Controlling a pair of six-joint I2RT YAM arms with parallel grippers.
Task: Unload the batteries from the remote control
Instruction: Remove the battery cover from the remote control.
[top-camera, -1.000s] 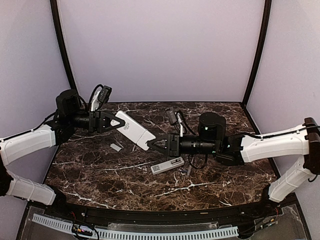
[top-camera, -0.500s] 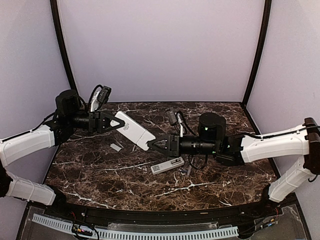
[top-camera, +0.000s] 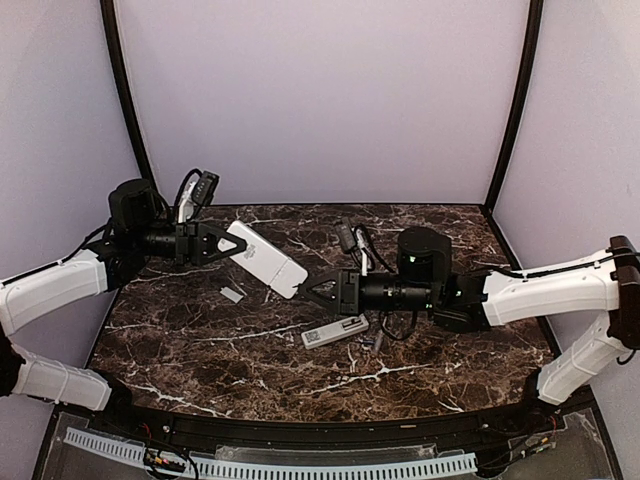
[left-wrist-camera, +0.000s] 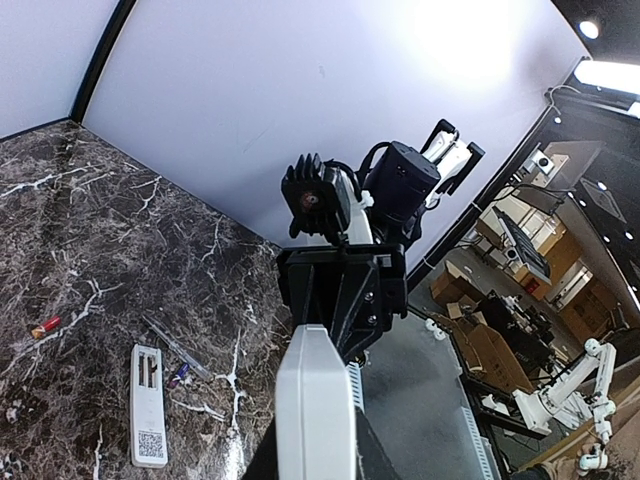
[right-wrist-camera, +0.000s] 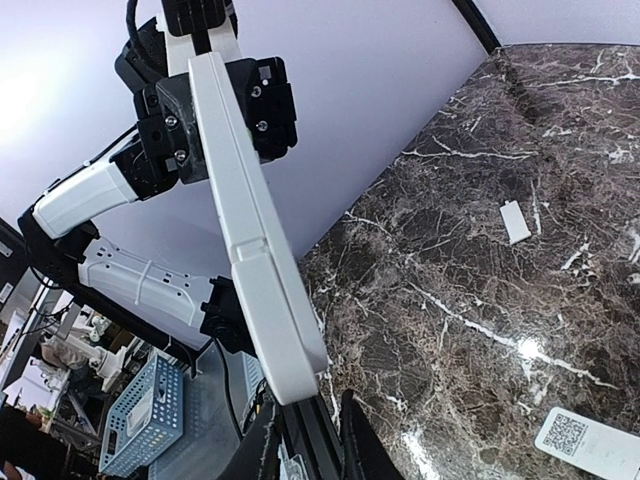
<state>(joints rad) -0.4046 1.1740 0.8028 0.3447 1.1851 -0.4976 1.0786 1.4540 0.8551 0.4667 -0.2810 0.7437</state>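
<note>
On the table (left-wrist-camera: 70, 190), left wrist view alone shows a red battery (left-wrist-camera: 45, 327); left fingers (top-camera: 213, 232) clamp remote (top-camera: 265, 258), right fingers (right-wrist-camera: 352, 438) opening

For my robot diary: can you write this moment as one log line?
left gripper: holding white remote up | right gripper: at its free end, grip unclear

Place: robotics lab | signs: purple-walled test booth (top-camera: 320, 100), marble table (top-camera: 200, 350), another robot arm (left-wrist-camera: 572, 378) beyond
</note>
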